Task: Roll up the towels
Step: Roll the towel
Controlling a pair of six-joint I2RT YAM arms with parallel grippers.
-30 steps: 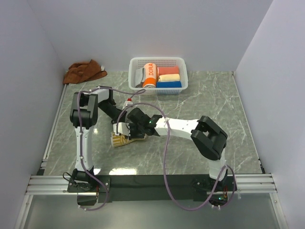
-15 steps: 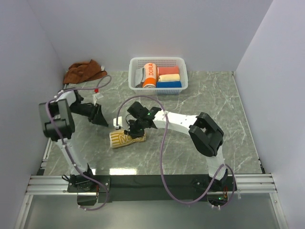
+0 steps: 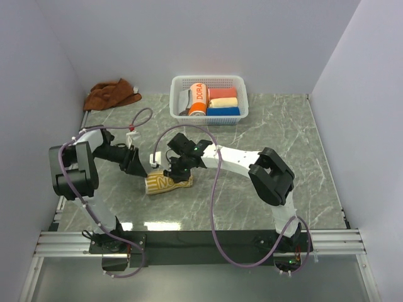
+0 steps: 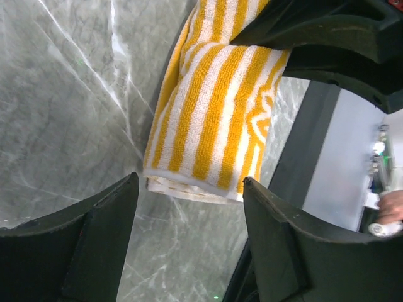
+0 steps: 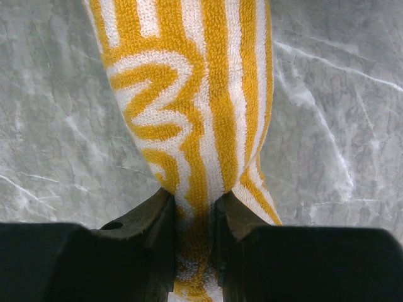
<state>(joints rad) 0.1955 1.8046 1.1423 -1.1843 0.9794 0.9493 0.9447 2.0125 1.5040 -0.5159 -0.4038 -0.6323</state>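
Note:
The cream-yellow striped towel (image 3: 167,183) lies rolled on the marble table, left of centre. My right gripper (image 3: 178,172) is shut on its right end; in the right wrist view the striped towel (image 5: 189,107) is pinched between the two fingers (image 5: 154,233). My left gripper (image 3: 140,165) hovers just left of the roll, open. In the left wrist view the roll's end (image 4: 214,126) lies beyond the spread fingers (image 4: 277,245), untouched. The rust-brown towel (image 3: 111,94) lies crumpled at the back left corner, away from both grippers.
A white basket (image 3: 210,82) at the back centre holds the orange DORA roll (image 3: 198,99) and small red, yellow and blue rolls. Walls close in on the left, back and right. A metal rail (image 3: 201,239) runs along the near edge.
My left gripper let go of the striped roll, swung out to the left and is now close beside it, open. My right gripper was already on the roll's right end and stays shut on it.

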